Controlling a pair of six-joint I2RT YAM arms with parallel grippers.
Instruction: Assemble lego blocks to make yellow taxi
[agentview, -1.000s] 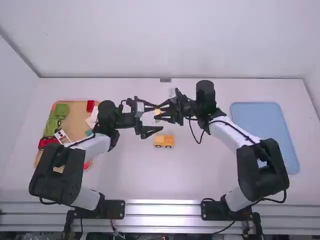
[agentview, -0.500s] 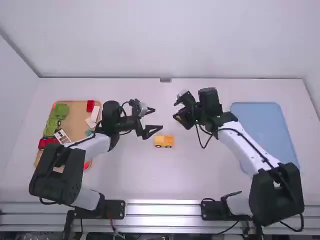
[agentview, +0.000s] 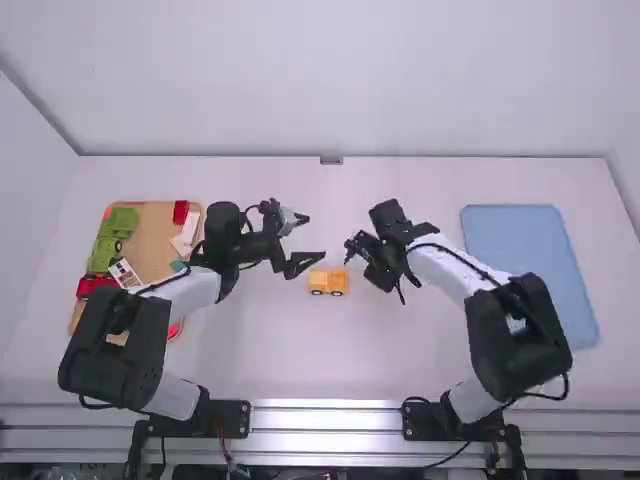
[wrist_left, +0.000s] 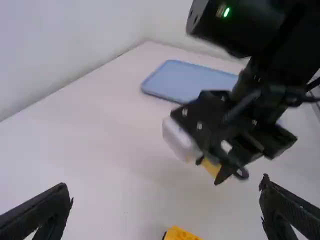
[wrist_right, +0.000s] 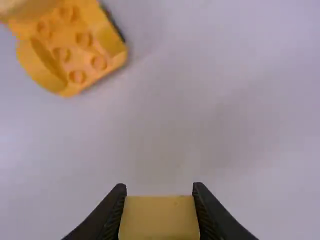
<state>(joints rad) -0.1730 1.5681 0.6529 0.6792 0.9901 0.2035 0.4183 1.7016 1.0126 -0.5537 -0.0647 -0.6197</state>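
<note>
From here I see the left gripper (agentview: 316, 238) hanging over the middle of the white table (agentview: 255, 350), its fingers spread wide with nothing between them. Facing it, the right gripper (agentview: 355, 250) is clamped on a yellow block (wrist_right: 159, 217) — the fingers press it from both sides. The yellow car body (agentview: 328, 282) sits on the table, nearer the arms' bases than either set of fingertips and apart from the block; it has dark wheels, and round studs show on top between its raised sides. Over on the left lies a tan tray (agentview: 155, 235) with green pieces (agentview: 103, 250), red pieces (agentview: 181, 212) and a printed card (agentview: 123, 272) — and on the right, a blue tray (agentview: 520, 245).
</note>
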